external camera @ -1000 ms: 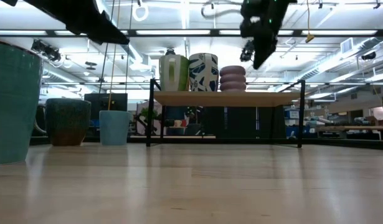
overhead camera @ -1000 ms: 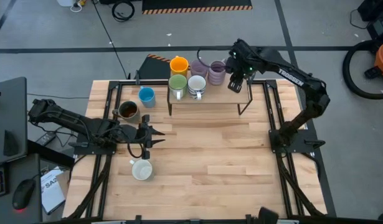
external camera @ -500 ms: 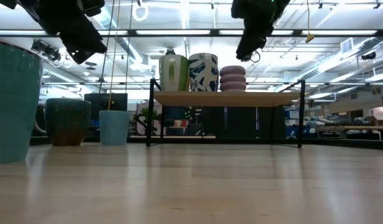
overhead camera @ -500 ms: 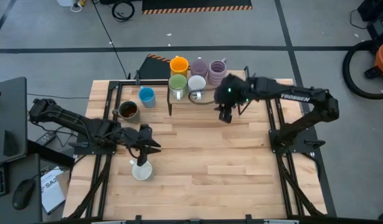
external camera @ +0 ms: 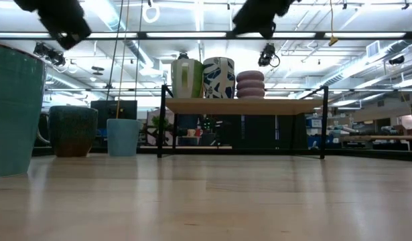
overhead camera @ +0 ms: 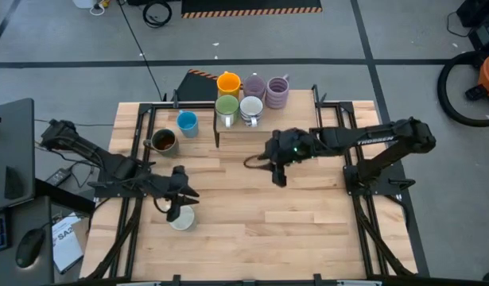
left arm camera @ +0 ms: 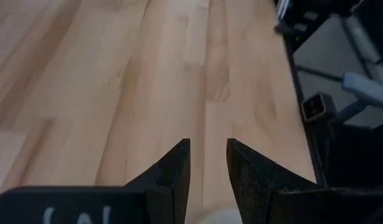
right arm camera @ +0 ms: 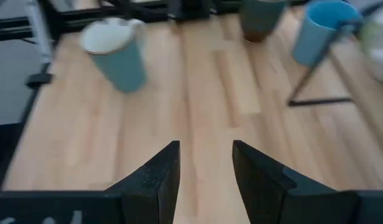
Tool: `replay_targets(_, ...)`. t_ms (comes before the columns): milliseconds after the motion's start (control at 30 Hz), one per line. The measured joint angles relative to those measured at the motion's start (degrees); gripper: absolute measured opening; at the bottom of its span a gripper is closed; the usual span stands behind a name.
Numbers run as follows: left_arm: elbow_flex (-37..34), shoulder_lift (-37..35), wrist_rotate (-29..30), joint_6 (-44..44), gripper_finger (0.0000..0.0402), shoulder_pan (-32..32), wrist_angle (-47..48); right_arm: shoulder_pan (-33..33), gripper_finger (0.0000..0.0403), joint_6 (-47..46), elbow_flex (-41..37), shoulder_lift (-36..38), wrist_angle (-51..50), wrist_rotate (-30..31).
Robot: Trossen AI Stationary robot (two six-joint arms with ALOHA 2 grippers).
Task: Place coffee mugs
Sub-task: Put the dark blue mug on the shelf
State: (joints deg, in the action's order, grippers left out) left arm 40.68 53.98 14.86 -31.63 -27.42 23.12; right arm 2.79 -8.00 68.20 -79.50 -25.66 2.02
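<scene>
Five mugs stand on a wire rack (overhead camera: 264, 127) at the table's far edge: orange (overhead camera: 228, 82), two pale purple (overhead camera: 254, 86) (overhead camera: 277, 91), green (overhead camera: 226, 106) and white (overhead camera: 250, 109). A blue mug (overhead camera: 187, 122) and a dark mug (overhead camera: 163, 141) stand on the table left of the rack. A mug with a teal outside and a white inside (overhead camera: 180, 217) stands near the table's left near part, also in the right wrist view (right arm camera: 116, 53). My left gripper (overhead camera: 179, 203) is open and hovers at this mug's far rim. My right gripper (overhead camera: 277, 171) is open over the table's middle.
The rack's right third (overhead camera: 308, 127) holds nothing. Black frame rails run along the table's left (overhead camera: 137, 159) and right (overhead camera: 347, 159) sides. Bare wood (overhead camera: 260, 222) lies between the arms and toward the near edge. A desk with a mouse (overhead camera: 28, 248) stands left of the table.
My right gripper has swung from above the rack's right end toward the near edge and somewhat left, out over the table's middle. My left gripper has moved toward the near edge, from beside the dark mug to the teal-and-white mug. No mug has moved.
</scene>
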Motion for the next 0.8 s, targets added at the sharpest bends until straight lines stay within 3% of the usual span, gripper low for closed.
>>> replay_targets(100, 3.0, 0.0, 0.1, -4.3, 0.011, -1.8, 7.1, 3.4, 0.0152, 0.0, 0.0, 0.0, 1.8, 2.1)
replay_targets(200, 6.3, 0.0, 0.0, -7.5, 0.011, -3.5, 12.6, 6.8, 0.0152, 0.3, 0.0, 0.0, 3.6, 8.2)
replay_targets(367, 9.6, 2.4, -2.4, -10.4, 0.011, -6.3, 14.9, 11.2, 0.0152, 2.0, 0.0, -1.7, 8.5, 16.1)
replay_targets(600, 14.4, 11.5, -10.2, -16.2, 0.011, -12.8, 19.7, 14.3, 0.0152, 2.3, 0.0, -8.2, 15.5, 17.9)
replay_targets(800, 24.8, 20.2, -6.0, -14.9, 0.0103, -17.1, 30.8, 15.0, 0.0152, 2.2, 0.0, -12.2, 19.2, 17.9)
